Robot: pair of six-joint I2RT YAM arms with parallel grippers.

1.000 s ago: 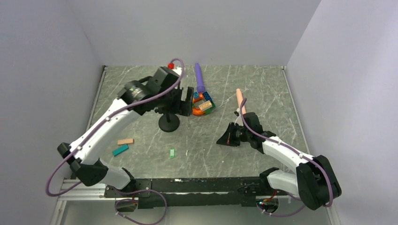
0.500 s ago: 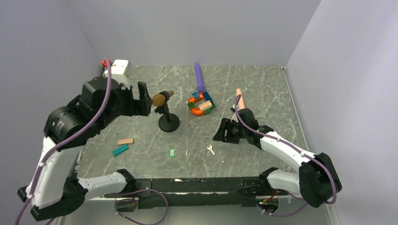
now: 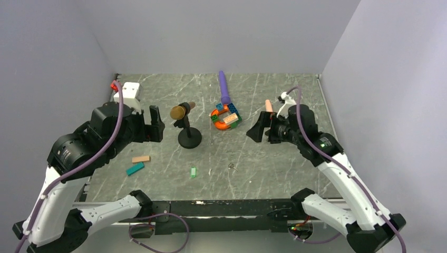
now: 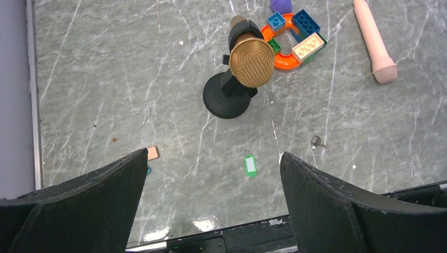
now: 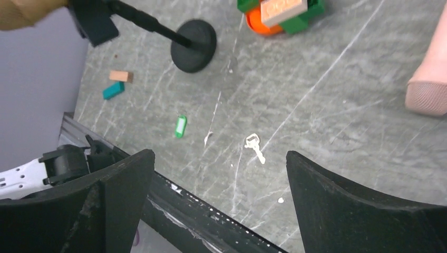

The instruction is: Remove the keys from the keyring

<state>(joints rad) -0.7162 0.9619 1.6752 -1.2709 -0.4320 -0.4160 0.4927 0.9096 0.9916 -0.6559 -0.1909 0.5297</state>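
Your right arm has lifted away toward 1 o'clock from the small silvery key (image 3: 232, 167), which lies by itself on the marbled tabletop (image 3: 295, 168). Your right gripper (image 3: 256, 128) hangs with fingers spread wide, holding nothing. Your left gripper (image 3: 155, 124), at 9 o'clock of the microphone stand (image 3: 189, 138), is likewise spread and empty. The flat green keyring tag lies apart from the key, at its 9 o'clock.

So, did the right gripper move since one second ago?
Yes: the right gripper went away from the near edge, now about level with the toy blocks.
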